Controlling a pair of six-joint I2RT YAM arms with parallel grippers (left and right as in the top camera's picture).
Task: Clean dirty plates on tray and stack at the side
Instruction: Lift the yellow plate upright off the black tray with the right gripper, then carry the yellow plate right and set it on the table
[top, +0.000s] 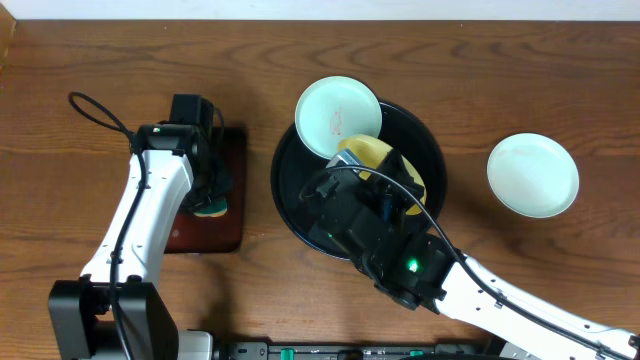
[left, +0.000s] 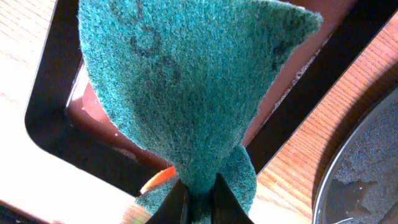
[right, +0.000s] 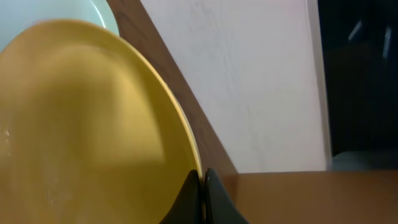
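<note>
My right pincer clenches the yellow plate by its rim, over the black tray. My left pincer, grasping the green scouring pad, hangs above the red-brown tray, well apart to the plate's left; the pad must likely travel rightward.

A green scouring pad hangs folded and creased over the rectangular red-brown tray — dark-rimmed, reddish inside. Behind, in the right wrist view — a white wall.
</note>
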